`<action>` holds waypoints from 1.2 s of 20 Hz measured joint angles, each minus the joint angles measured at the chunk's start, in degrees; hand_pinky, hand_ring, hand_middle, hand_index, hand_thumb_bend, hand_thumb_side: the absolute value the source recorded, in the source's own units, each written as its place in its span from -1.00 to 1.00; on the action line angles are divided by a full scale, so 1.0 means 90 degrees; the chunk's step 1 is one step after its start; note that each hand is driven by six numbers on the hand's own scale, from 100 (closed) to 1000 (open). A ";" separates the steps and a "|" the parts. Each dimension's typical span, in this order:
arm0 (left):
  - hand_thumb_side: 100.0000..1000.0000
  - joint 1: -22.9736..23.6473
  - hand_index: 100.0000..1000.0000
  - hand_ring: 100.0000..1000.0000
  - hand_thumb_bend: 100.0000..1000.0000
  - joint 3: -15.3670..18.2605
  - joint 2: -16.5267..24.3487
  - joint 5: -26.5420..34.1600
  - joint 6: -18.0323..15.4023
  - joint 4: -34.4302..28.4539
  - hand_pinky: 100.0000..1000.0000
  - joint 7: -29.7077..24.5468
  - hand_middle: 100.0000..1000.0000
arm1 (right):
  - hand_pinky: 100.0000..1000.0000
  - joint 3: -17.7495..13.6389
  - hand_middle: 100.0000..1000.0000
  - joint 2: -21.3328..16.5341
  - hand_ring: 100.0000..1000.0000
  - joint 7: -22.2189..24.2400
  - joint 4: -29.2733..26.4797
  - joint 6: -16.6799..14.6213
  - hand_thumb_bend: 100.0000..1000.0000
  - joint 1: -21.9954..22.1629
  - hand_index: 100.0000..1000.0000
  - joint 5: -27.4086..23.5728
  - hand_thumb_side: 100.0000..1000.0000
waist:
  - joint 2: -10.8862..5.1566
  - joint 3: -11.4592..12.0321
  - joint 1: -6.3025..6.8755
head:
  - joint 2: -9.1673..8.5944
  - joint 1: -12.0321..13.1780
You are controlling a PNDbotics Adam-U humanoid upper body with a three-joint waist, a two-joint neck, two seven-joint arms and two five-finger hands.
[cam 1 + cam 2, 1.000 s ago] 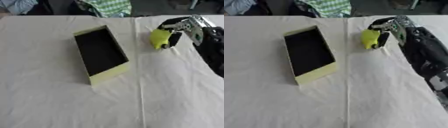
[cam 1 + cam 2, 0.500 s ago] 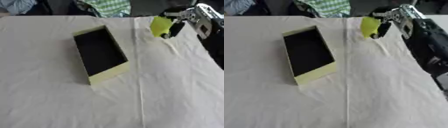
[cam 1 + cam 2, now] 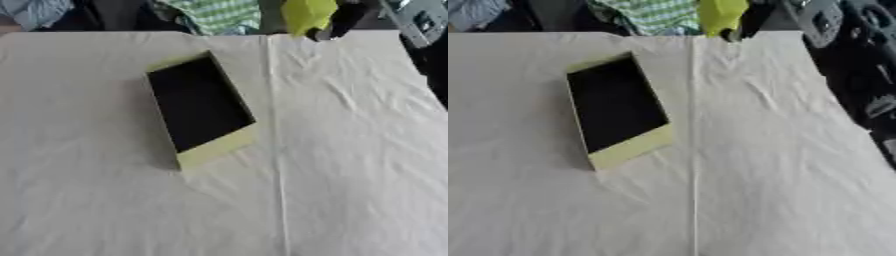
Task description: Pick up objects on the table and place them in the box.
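Note:
A yellow-green object [image 3: 306, 15] hangs in the air at the top of the view, above the far edge of the table. My right hand [image 3: 343, 18] is shut on it, dark fingers curled round its right side, with the arm coming in from the upper right. The open box [image 3: 199, 106], pale yellow outside and black inside, lies on the white cloth left of centre, its long side running from far left to near right. The object is up and to the right of the box. My left hand does not show.
A white cloth [image 3: 350, 150] with a lengthwise crease covers the table. Beyond the far edge are a green checked garment [image 3: 223, 12] and a pale blue one [image 3: 35, 10]. My right arm's dark links [image 3: 859, 60] run down the right side.
My right hand has lifted the yellow-green object off the cloth and carried it up and toward the far edge, drifting slightly left. The box has not moved on the cloth.

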 measured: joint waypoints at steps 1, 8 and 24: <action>0.57 0.0000 0.36 -0.04 -1.00 0.0000 0.0000 0.0000 0.0000 0.0000 0.19 -0.0002 -0.10 | 0.32 0.0070 0.07 0.0000 0.42 0.0061 -0.0175 0.0069 -1.00 -0.0052 0.38 -0.0070 -1.00 | 0.0000 0.0011 0.0000 | 0.0000 -0.0015; 0.57 -0.0001 0.36 -0.04 -1.00 -0.0008 0.0000 0.0001 -0.0007 0.0000 0.19 -0.0019 -0.09 | 0.29 0.0737 0.07 0.0282 0.40 0.0567 -0.0920 0.0379 -1.00 -0.0283 0.37 -0.0447 -1.00 | 0.0000 0.0096 0.0000 | 0.0000 -0.0144; 0.57 -0.0028 0.36 -0.04 -1.00 -0.0080 -0.0003 0.0041 -0.0015 0.0000 0.19 -0.0090 -0.09 | 0.26 0.1710 0.05 0.1084 0.38 0.0786 -0.0600 0.0619 -1.00 -0.0442 0.35 -0.0508 -0.86 | 0.0000 0.0218 0.0000 | 0.0002 -0.0259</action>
